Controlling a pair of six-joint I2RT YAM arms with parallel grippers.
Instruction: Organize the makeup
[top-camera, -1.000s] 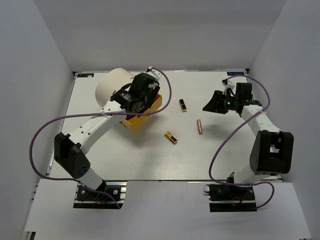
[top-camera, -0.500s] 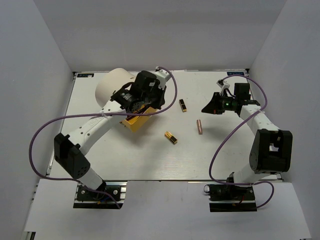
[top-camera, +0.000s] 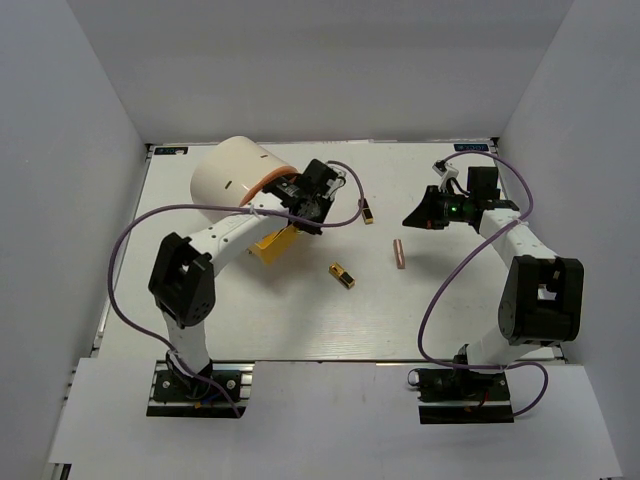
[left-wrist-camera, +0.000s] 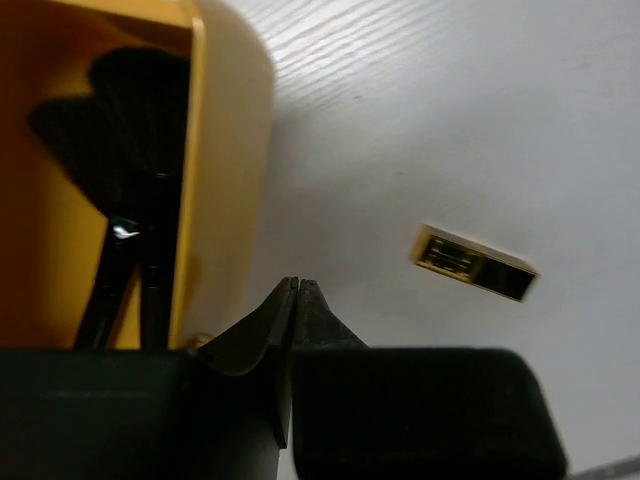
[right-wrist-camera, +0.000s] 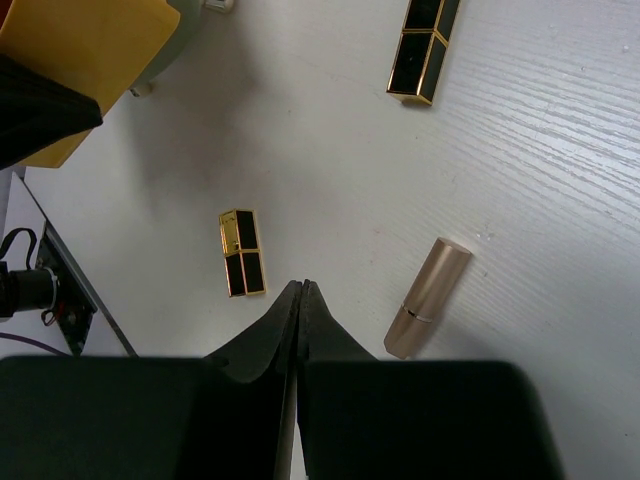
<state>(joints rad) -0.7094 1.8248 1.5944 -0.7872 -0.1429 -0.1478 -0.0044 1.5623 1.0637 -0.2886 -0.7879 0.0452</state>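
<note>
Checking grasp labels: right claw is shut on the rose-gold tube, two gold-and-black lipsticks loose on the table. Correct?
No. The right claw is shut on nothing; the rose-gold tube lies loose on the table, per the right wrist view. The two gold-and-black lipsticks are loose too.

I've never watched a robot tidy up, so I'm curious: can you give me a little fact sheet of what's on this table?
Stored: black brushes, inside the yellow bin
Loose on the table: near lipstick, far lipstick, rose-gold tube, all lying flat and apart
Large item: cream cylinder, on its side next to the bin
Left arm: left gripper shut, empty, beside the bin
Right arm: right gripper shut, empty, over the loose items
</note>
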